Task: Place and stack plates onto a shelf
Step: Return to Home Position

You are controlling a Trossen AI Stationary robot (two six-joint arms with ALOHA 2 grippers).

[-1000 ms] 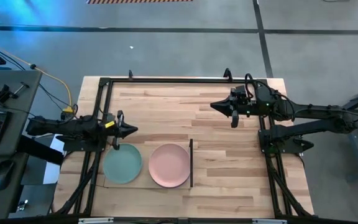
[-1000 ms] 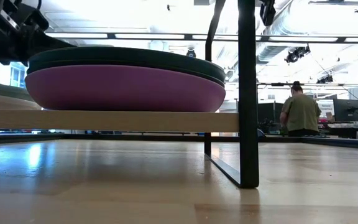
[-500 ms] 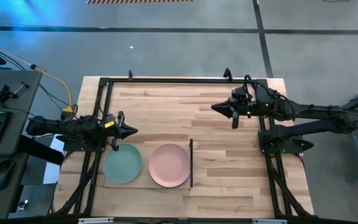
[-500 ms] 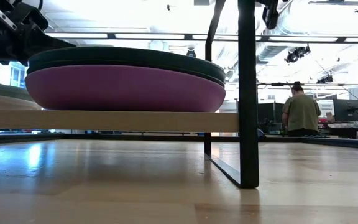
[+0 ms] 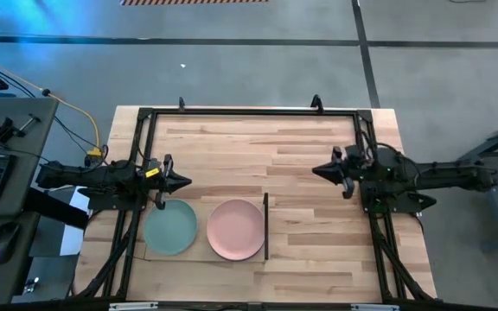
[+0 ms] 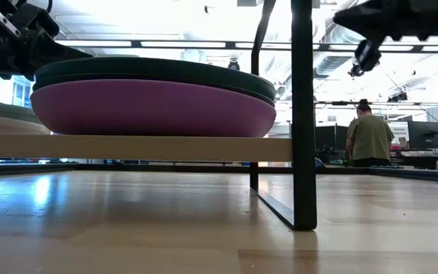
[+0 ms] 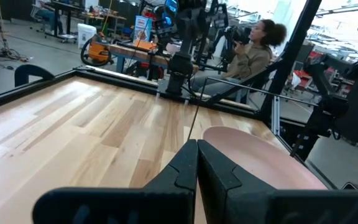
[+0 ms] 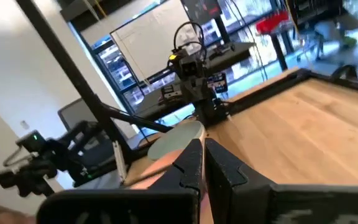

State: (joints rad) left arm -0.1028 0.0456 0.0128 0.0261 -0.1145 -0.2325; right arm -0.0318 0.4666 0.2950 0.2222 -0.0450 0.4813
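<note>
Stacking looks finished: piles topped by the pale mint plate (image 5: 170,226) and the pink plate (image 5: 235,229) sit on the shelf (image 5: 204,256), near the counter's (image 5: 258,147) lower-left corner in the high view. The left end effector (image 5: 185,181) and right end effector (image 5: 317,170) are closed and empty, so only parking seems left.

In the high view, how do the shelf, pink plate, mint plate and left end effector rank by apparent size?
Largest: shelf.
Next: pink plate and mint plate; they look alike, so I do not rank them.
Smallest: left end effector, beside the mint plate.
</note>
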